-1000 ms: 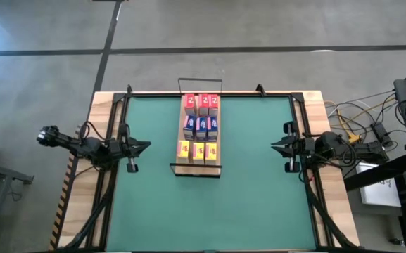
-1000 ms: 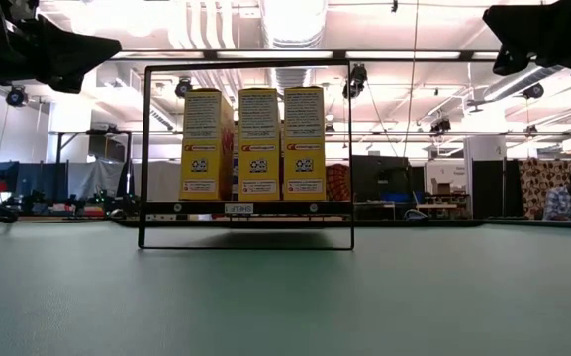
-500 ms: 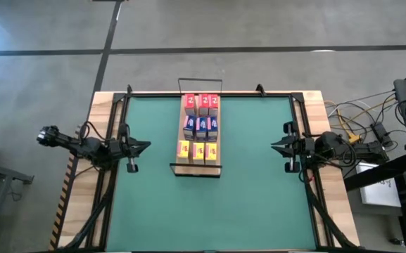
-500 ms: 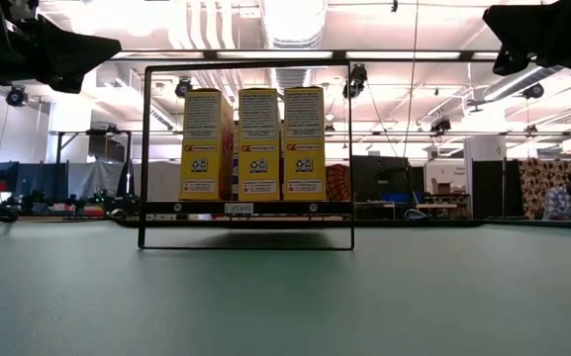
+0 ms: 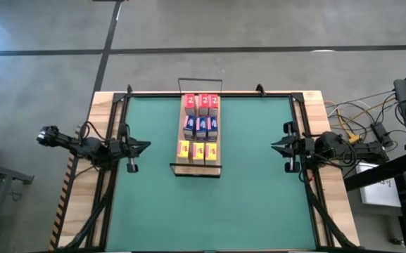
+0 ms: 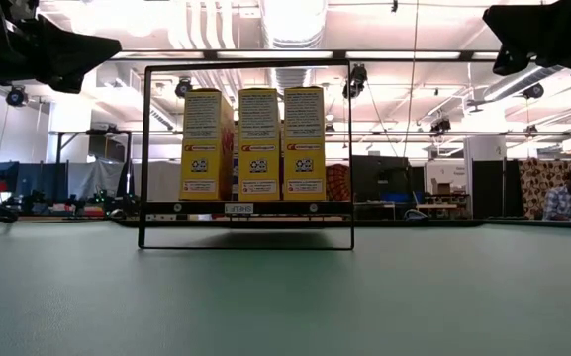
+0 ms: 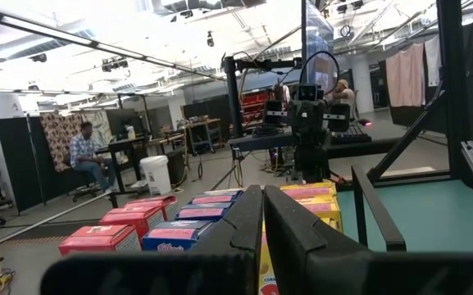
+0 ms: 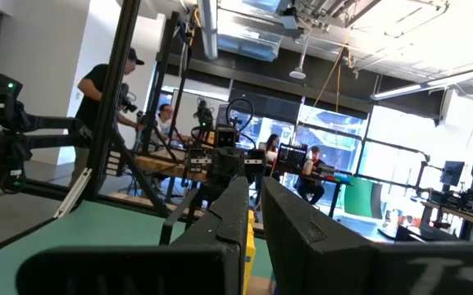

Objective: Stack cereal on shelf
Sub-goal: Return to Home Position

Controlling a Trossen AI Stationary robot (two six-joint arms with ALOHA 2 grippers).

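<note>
Left end effector (image 5: pixel 146 147) and right end effector (image 5: pixel 274 147) flank shelf (image 5: pixel 197 169) holding nine boxes (image 5: pixel 201 127)

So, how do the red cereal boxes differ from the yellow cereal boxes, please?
The red cereal boxes line the far end of the shelf, the yellow cereal boxes its end nearest the low camera. In the low view the yellow ones show fully; the red ones are hidden. Both rows hold three abreast.

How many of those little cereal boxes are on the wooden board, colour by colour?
Red boxes: 3
Blue boxes: 3
Yellow boxes: 3
Total: 9, all on the shelf, one row per colour.
</note>
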